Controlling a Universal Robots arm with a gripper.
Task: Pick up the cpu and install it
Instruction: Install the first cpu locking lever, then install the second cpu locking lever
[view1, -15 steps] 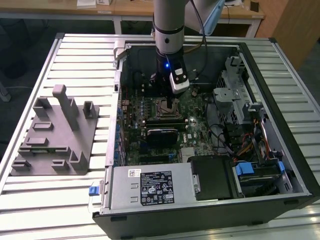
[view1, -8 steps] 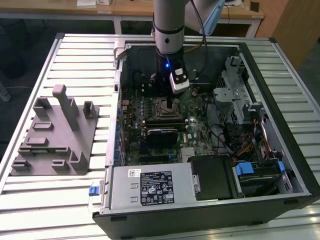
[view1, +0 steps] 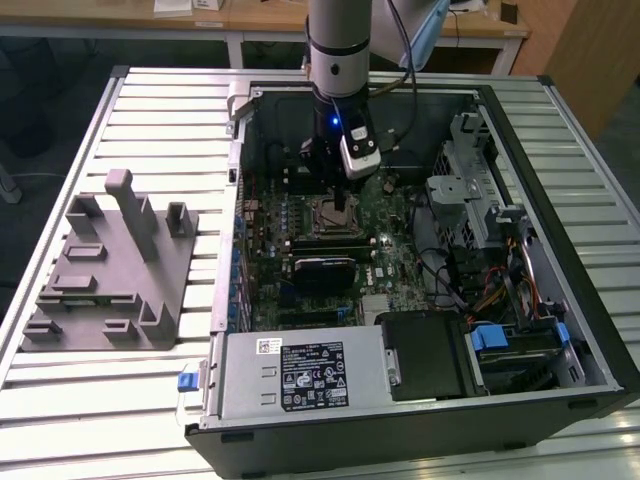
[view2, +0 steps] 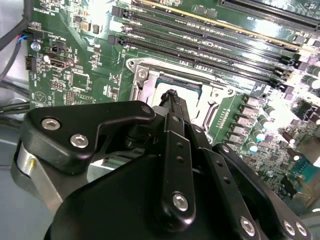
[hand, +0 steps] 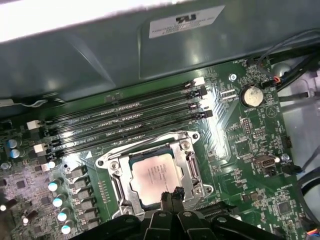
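Note:
The cpu (hand: 156, 176), a small silvery square chip, lies flat inside the metal-framed socket (hand: 113, 167) on the green motherboard. In the first wrist view my gripper (hand: 170, 194) hovers at the chip's edge with its black fingertips pressed together and nothing between them. The second wrist view looks along the fingers (view2: 173, 131) to the gripper (view2: 172, 95) over the cpu (view2: 159, 93). In the exterior view the gripper (view1: 340, 203) hangs straight down over the socket (view1: 334, 216) inside the open computer case.
Memory slots (hand: 130, 120) run beside the socket. The case walls (view1: 560, 220), drive cage (view1: 470, 190), power supply (view1: 300, 375) and cables surround the board. A grey fixture (view1: 110, 270) stands on the slatted table at the exterior view's left.

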